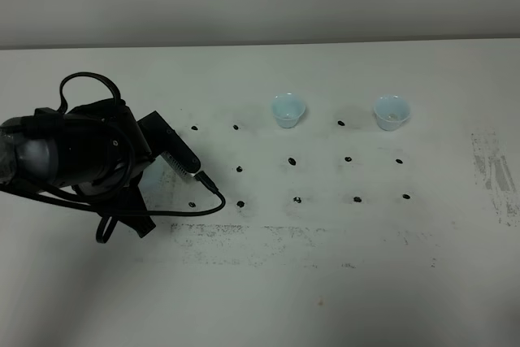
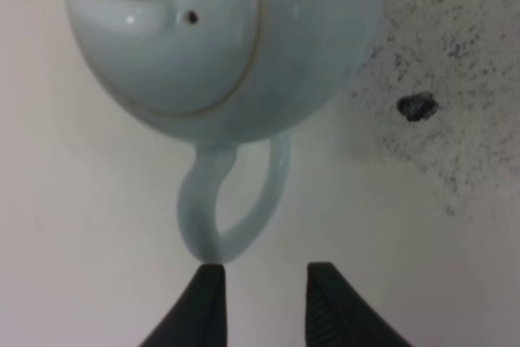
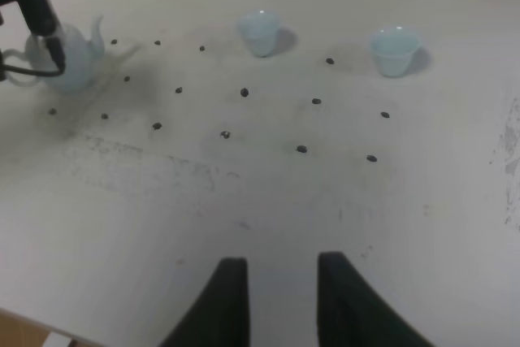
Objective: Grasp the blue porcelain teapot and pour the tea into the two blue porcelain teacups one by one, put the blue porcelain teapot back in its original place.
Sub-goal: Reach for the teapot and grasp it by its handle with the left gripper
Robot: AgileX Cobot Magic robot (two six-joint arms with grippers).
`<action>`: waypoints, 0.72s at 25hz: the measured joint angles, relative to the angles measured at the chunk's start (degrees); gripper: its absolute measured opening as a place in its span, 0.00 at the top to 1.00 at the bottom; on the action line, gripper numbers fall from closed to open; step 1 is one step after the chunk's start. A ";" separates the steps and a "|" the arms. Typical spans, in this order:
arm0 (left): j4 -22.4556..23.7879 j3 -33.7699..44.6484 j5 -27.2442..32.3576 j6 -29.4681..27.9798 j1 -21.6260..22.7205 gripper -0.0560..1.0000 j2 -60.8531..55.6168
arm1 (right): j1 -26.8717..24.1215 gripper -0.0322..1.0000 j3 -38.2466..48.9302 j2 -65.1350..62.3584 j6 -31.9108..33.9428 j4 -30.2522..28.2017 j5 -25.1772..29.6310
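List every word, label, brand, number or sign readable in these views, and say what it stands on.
None: no readable text in any view.
The teapot, both teacups and the left arm are unmarked.
The table bears only black dots and smudges.

Left arm [image 1: 81,152] apparently hides teapot [image 2: 219,38] overhead.

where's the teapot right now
The blue porcelain teapot stands on the table's left side, hidden under the left arm in the exterior high view, its handle just ahead of the left end effector, far from both teacups.
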 joint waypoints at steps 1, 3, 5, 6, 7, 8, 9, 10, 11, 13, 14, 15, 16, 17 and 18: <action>0.00 0.00 0.13 -0.38 0.00 0.69 0.00 | 0.00 0.74 0.00 0.00 0.00 0.00 0.00; 0.00 0.00 0.25 -0.83 0.00 0.69 0.00 | 0.00 0.74 0.00 0.00 0.00 0.00 0.00; -0.19 0.00 0.57 -0.94 0.00 0.69 0.00 | 0.00 0.74 0.00 0.00 0.00 0.00 0.00; -0.46 0.00 0.78 -0.94 -0.11 0.69 0.00 | 0.00 0.74 0.00 0.00 0.00 0.00 0.00; -0.88 0.00 0.85 -0.72 -0.18 0.69 0.00 | 0.00 0.74 0.00 0.00 0.00 0.00 0.00; -1.45 0.00 0.85 0.17 -0.39 0.69 0.00 | 0.00 0.74 0.00 0.00 0.00 0.00 0.00; -2.21 0.00 0.77 1.67 -0.58 0.69 0.00 | 0.00 0.74 0.00 0.00 0.00 0.00 0.00; -2.93 0.00 0.55 3.15 -0.79 0.69 0.00 | 0.00 0.74 0.00 0.00 0.00 0.00 0.00; -3.50 0.00 0.11 4.91 -0.99 0.69 0.00 | 0.00 0.74 0.00 0.00 0.00 0.00 0.00; -4.06 0.00 -0.80 7.08 -1.24 0.69 0.00 | 0.00 0.74 0.00 0.00 0.00 0.00 0.00; -4.11 0.00 -0.99 7.67 -1.24 0.69 0.00 | 0.00 0.74 0.00 0.00 0.00 0.00 0.00; -4.11 0.00 -1.12 7.93 -1.24 0.69 0.00 | 0.00 0.74 0.00 0.00 0.00 0.00 0.00; -3.99 0.00 -1.24 8.06 -1.19 0.69 0.00 | 0.00 0.74 0.00 0.00 0.00 0.00 0.00; -3.80 0.00 -1.40 8.08 -1.14 0.69 0.00 | 0.00 0.74 0.00 0.00 0.00 0.00 0.00; -3.55 0.00 -1.54 8.08 -1.14 0.69 0.00 | 0.00 0.74 0.00 0.00 0.00 0.00 0.00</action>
